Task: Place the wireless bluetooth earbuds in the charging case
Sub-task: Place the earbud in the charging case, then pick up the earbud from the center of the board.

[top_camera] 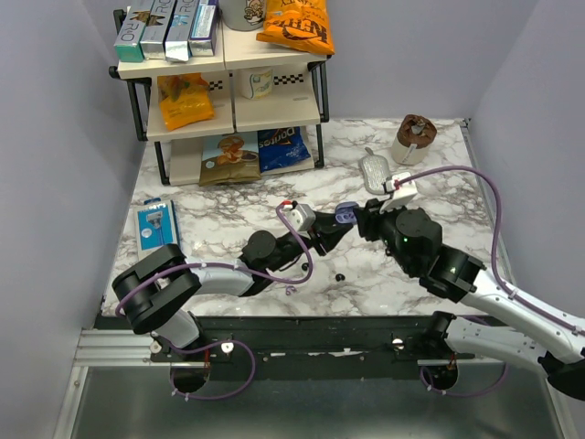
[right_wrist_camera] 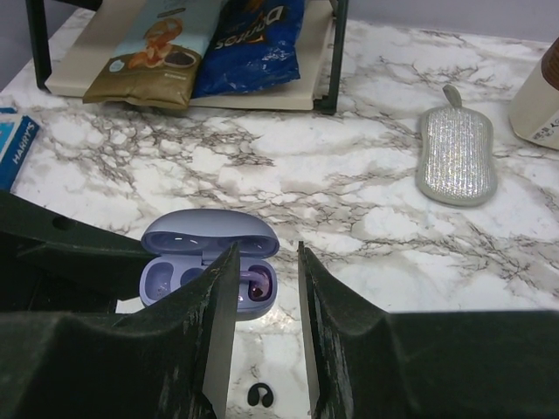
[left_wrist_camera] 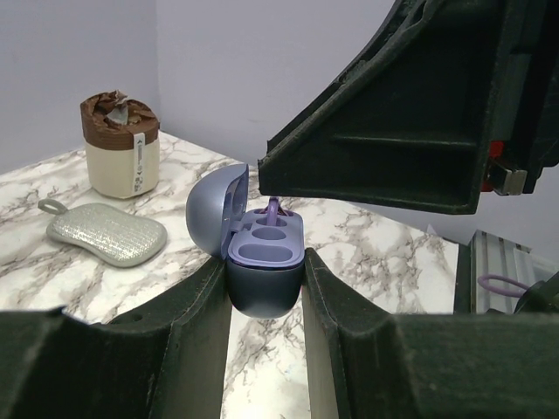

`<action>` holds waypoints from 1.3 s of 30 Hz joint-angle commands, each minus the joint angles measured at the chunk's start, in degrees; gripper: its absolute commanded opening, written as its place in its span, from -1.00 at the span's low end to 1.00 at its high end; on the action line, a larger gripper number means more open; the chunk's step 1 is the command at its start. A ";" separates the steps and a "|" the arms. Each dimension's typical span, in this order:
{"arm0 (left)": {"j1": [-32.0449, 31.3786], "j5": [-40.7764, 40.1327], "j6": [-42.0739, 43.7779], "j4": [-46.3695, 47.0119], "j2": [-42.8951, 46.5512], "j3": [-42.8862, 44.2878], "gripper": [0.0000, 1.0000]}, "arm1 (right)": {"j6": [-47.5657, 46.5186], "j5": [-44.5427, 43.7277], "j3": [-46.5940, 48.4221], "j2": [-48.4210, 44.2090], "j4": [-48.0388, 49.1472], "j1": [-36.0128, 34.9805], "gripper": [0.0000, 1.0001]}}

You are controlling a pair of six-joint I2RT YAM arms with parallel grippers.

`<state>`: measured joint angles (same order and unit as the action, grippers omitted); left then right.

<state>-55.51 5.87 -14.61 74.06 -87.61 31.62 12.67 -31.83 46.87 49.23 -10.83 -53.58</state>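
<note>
Lavender plastic marks the charging case (left_wrist_camera: 265, 284), near the middle of the marble table (top_camera: 219, 210). Its lid is swung back and two wells show inside. The left gripper (left_wrist_camera: 265, 266) has its jaws clamped on the lower shell, one finger pressed on each side, and holds the case upright.

The right gripper (right_wrist_camera: 266, 262) comes in from 3 o'clock and hovers just over the open case. Its jaws stand apart with a clear gap, and we see nothing gripped between them. Through that gap we look down into one well, where a small purple-pink piece (right_wrist_camera: 256, 285) sits. In the left wrist view it stands up just under the right finger's tip, and we cannot tell what it is. The other well looks bare.

One of the wireless bluetooth earbuds (right_wrist_camera: 258, 394), a tiny glossy black bud, lies on the marble outside the case, at about 6 o'clock from it. Another dark speck (top_camera: 303, 266) lies by the left arm's cable at about 7 o'clock; we cannot tell whether it is the second bud.

From the case, a silver mesh pouch (top_camera: 375, 172) lies at 1 o'clock, with a brown-topped cup (top_camera: 413, 139) beyond it. A snack shelf (top_camera: 228, 110) stands at 11 o'clock and a blue box (top_camera: 155, 227) lies at 9 o'clock.
</note>
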 commanded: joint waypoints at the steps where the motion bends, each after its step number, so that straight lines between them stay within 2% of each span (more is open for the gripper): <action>1: 0.13 -0.15 0.55 9.44 1.83 -1.03 -1.00 | 1.39 -0.94 0.67 -3.60 -1.47 -0.30 -0.14; 4: 0.75 -2.43 1.60 8.03 3.50 -3.40 -1.00 | 0.96 -2.09 1.20 -5.28 -1.65 -0.30 -0.11; 8: 2.24 -8.58 3.27 3.64 12.60 -9.28 -1.00 | 1.39 -1.66 0.77 -5.64 -3.14 -0.38 -0.10; 10: 3.38 -11.91 4.06 -0.92 17.10 -12.89 -1.00 | 2.18 1.14 -0.55 -5.20 -3.41 -0.29 -0.10; 11: 3.56 -12.89 5.46 -3.81 22.17 -13.68 -1.00 | 2.54 2.64 -0.99 -4.76 -3.50 -0.29 -0.11; 12: 3.91 -14.20 6.25 -9.75 24.92 -14.73 -1.00 | 2.97 4.31 -2.12 -3.89 -3.58 -0.29 -0.12; 15: 4.26 -18.25 8.28 -20.05 34.68 -16.14 -1.00 | 3.51 14.84 -4.06 -1.69 -3.15 -0.29 -0.16; 16: 4.44 -19.31 8.63 -22.19 36.88 -16.32 -1.00 | 3.94 21.31 -5.81 0.40 -1.67 -0.29 -0.17; 20: 5.06 -23.70 9.95 -32.91 46.54 -15.80 -1.00 | 7.54 36.26 -8.20 9.28 2.65 -0.38 -0.17; 26: 5.23 -26.52 9.43 -44.52 57.27 -15.62 -1.00 | 15.01 47.72 -8.12 21.67 10.03 -1.43 -0.26; 30: 5.23 -27.49 9.51 -49.00 61.77 -15.97 -1.00 | 16.25 49.94 -3.74 28.96 8.20 -2.84 -0.15; 39: 5.23 -27.58 9.25 -49.98 64.15 -16.24 -1.00 | 17.13 46.96 1.46 38.74 4.94 -4.07 -0.02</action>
<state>-50.37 -20.38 -5.76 25.96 -24.47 15.92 28.58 14.79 45.98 85.03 -4.38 -57.21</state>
